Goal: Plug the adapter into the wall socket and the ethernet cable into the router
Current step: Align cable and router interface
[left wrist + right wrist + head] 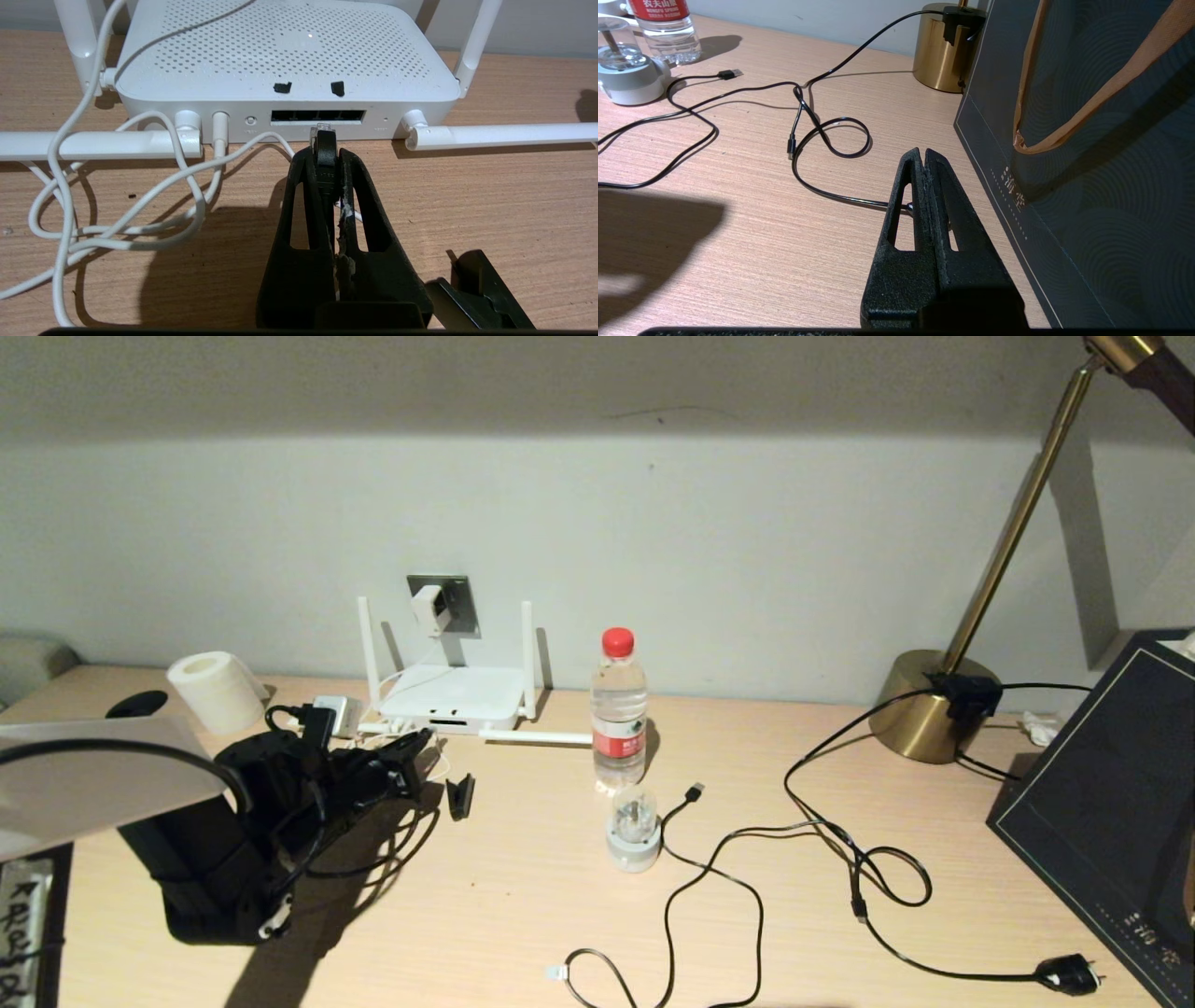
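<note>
Right in front of the router (285, 60), I have the left gripper (325, 154) down low over the surface (467, 210), its jaws pinching the clear-tipped plug of the ethernet cable (322, 135). The plug points straight at the row of dark ports (317, 115) on the router's front edge. It sits just short of them, not inside yet, and a little below the row, as far as I can tell. The plug's long way runs in line with the jaws, toward the ports, so I think the next move is a small lift and a straight push in. It looks lined up with one of the middle ports (I cannot say which one).

The adapter (428, 609) already sits in the wall socket (448, 593) above the router, so that part looks done.

The left arm is the near one. The right gripper (924, 161) rests far off by the dark bag (1087, 163), jaws pressed together on nothing.
</note>
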Motion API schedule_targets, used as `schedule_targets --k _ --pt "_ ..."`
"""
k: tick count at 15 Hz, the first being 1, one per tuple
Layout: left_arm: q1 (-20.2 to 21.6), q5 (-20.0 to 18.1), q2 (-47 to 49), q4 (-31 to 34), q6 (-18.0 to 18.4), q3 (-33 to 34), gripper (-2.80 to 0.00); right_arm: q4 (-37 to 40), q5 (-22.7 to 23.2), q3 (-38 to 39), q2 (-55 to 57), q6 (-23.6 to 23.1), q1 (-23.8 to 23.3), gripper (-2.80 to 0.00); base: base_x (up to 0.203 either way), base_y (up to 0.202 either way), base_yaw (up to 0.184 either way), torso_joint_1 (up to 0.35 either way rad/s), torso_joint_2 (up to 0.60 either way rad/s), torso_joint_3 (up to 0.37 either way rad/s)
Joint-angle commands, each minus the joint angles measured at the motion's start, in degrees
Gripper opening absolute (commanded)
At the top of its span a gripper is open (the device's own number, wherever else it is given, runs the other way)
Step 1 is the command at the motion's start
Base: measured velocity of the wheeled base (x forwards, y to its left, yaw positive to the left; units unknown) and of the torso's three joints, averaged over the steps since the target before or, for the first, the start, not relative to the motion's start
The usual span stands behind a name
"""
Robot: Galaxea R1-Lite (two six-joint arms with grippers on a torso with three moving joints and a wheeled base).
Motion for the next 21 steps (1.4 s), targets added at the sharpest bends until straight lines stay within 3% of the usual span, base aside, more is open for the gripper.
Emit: schedule_targets --k 1,21 --pt "0.1 -0.1 0.2 -0.5 0.0 -0.6 -2.8 0.0 0.0 2.0 0.1 -0.1 0.0 -2.8 0.0 0.0 0.0 0.0 0.0 0.0" --pt "0.5 -0.3 2.5 -0.5 -0.8 -3.1 -2.8 0.0 0.0 2.0 0.1 -0.1 0.0 -2.8 0.0 0.0 0.0 0.0 0.0 0.0"
